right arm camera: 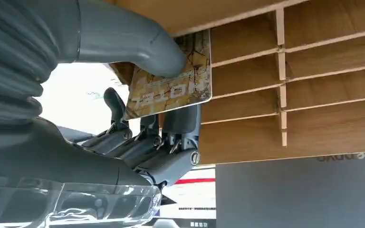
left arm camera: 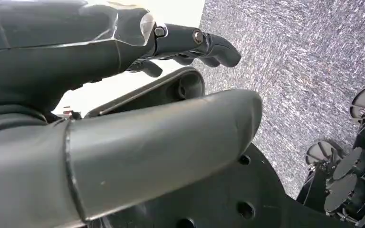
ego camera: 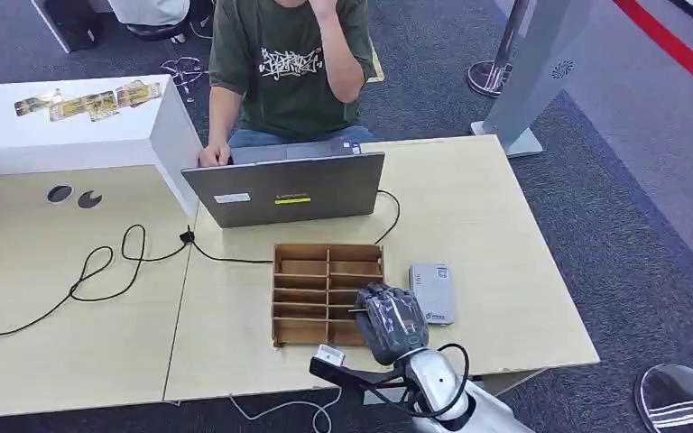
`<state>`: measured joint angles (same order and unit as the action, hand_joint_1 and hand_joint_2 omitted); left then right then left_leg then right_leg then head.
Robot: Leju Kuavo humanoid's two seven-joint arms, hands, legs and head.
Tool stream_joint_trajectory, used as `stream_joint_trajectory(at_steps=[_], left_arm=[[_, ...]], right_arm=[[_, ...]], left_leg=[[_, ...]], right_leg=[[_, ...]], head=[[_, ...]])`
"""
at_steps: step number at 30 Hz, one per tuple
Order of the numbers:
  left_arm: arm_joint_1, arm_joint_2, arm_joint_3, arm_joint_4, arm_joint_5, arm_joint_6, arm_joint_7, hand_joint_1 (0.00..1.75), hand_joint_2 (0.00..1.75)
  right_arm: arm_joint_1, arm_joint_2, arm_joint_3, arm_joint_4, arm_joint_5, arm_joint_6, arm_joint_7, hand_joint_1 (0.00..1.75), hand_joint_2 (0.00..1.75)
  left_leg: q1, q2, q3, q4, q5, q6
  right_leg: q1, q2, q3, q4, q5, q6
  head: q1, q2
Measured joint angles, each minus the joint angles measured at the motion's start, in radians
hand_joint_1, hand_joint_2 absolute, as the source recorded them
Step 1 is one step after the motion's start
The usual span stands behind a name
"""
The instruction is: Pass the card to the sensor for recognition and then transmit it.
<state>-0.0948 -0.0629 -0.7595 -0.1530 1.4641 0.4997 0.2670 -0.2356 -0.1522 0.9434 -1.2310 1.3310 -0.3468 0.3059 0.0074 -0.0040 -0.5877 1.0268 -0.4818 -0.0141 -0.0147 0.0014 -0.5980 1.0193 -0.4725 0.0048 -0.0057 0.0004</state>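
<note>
My right hand [ego camera: 390,320] hovers over the near right corner of the wooden slotted card rack [ego camera: 302,293]. In the right wrist view my right hand [right arm camera: 138,142] pinches a brown marbled card [right arm camera: 173,83] between thumb and fingers, close in front of the rack's compartments [right arm camera: 313,71]. The grey card sensor [ego camera: 431,291] lies flat on the table just right of the rack, beside my hand. My left hand [left arm camera: 123,95] hangs by the table's edge above the carpet, fingers loosely curled with nothing in them.
A person sits behind an open grey laptop [ego camera: 284,189] at the table's far side. A black cable [ego camera: 117,266] loops across the left table. Several cards [ego camera: 90,101] lie on a white counter at the far left. A grey pillar base [ego camera: 514,135] stands at the far right.
</note>
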Motion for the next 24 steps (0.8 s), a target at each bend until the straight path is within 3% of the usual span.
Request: stream_joint_trajectory(at_steps=[14,24], left_arm=[[0.0,0.0,0.0,0.0,-0.002,0.0,0.0,0.0,0.0],[0.0,0.0,0.0,0.0,0.002,0.001,-0.002,0.0,0.0]], right_arm=[[0.0,0.005,0.0,0.001,-0.013,-0.008,-0.004,1.4,1.75],[0.017,0.001,-0.042,-0.06,-0.048,-0.091,-0.004,1.45,1.75]], left_leg=[[0.0,0.0,0.0,0.0,0.0,0.0],[0.0,0.0,0.0,0.0,0.0,0.0]], right_leg=[[0.0,0.0,0.0,0.0,0.0,0.0],[0.0,0.0,0.0,0.0,0.0,0.0]], head=[[0.0,0.0],[0.0,0.0]])
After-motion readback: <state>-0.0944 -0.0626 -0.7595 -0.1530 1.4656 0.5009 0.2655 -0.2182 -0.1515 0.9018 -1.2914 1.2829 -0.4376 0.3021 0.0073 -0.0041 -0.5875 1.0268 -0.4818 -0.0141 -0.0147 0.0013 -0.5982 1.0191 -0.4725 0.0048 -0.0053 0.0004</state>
